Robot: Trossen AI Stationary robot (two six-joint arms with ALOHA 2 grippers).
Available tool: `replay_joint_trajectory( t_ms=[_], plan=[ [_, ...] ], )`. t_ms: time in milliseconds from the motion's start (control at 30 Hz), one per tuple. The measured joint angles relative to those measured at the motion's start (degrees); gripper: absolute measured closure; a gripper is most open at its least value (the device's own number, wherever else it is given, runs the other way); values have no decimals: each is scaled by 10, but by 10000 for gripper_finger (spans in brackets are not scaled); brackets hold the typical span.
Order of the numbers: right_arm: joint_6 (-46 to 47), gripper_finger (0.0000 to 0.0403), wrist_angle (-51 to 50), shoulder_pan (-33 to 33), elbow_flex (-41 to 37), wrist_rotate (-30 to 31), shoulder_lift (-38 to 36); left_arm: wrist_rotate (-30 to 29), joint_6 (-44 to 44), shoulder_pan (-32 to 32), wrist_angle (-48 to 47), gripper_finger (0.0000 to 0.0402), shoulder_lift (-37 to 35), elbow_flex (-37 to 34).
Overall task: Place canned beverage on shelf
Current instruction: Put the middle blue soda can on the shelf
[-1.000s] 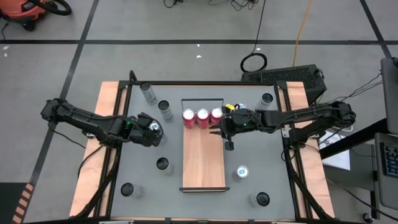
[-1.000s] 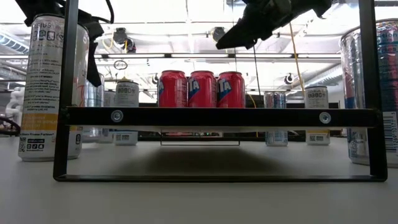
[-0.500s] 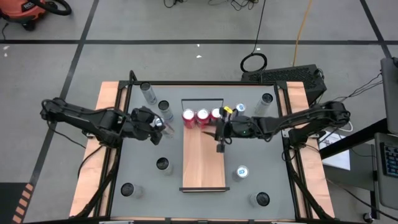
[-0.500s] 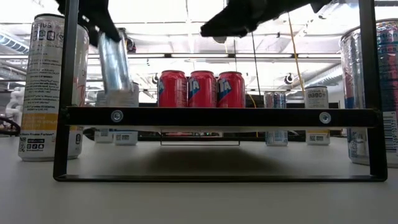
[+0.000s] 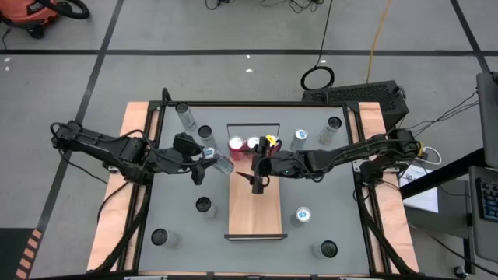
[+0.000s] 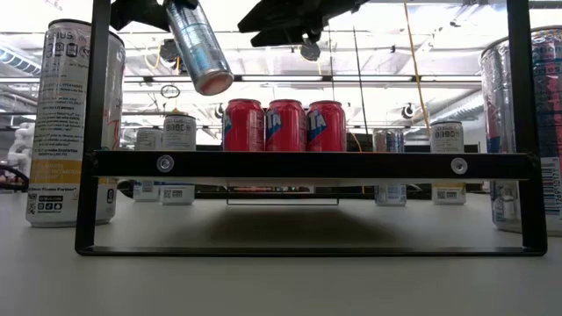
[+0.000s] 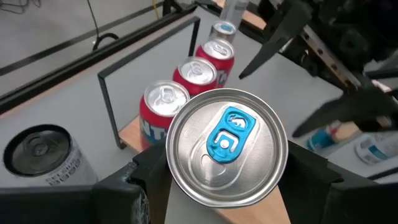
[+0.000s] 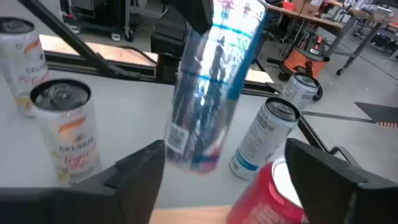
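My left gripper (image 5: 204,160) is shut on a tall silver-and-blue can (image 5: 221,162) and holds it in the air just left of the shelf (image 5: 254,204), a light-wood board. In the low view the can (image 6: 200,48) slants, base lowest. Three red cans (image 6: 285,125) stand in a row on the shelf's far end. My right gripper (image 5: 256,179) hovers open above the shelf, just near of the red cans, fingers (image 8: 134,177) spread, facing the held can (image 8: 211,93). My left gripper pinches the can's side wall just below its top rim (image 7: 177,186), one finger on each side. The fingers come from the table's left, slanting down. The can hangs clear of the table, tilted, its base (image 6: 211,83) toward the shelf.
Several other cans stand on the grey table around the shelf, such as those at the far left (image 5: 185,117), near left (image 5: 204,205) and near right (image 5: 303,215). A black wire rail (image 5: 253,124) closes the shelf's far end.
My left gripper has lifted the tall can off the table, carried it up and toward the shelf, and tipped it from upright to slanting. My right gripper has swung toward the table's left, out over the shelf, and has opened.
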Motion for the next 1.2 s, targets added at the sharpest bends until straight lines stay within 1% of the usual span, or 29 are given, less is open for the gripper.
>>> replay_joint_trajectory(
  t_ms=[100, 233, 367, 467, 800, 1133, 1200],
  plan=[
    [15, 72, 0, -3, 15, -2, 14, -9, 3, 0, 7, 178, 5, 0],
    [24, 61, 0, -8, 34, -5, 35, -13, 19, 0, 40, 178, 17, 0],
    [32, 62, -1, -9, 46, -2, 51, -14, 33, 0, 68, 178, 28, 0],
    [32, 63, -1, -9, 50, 11, 56, -14, 38, 0, 76, 178, 37, 0],
    [35, 63, 10, -16, 54, 11, 63, -8, 50, -1, 122, 178, 63, 0],
    [33, 66, 20, -19, 54, 9, 78, -10, 43, -6, 138, 178, 74, -1],
    [33, 74, 21, -20, 54, 9, 79, -11, 44, -7, 142, 178, 74, -1]
  ],
)
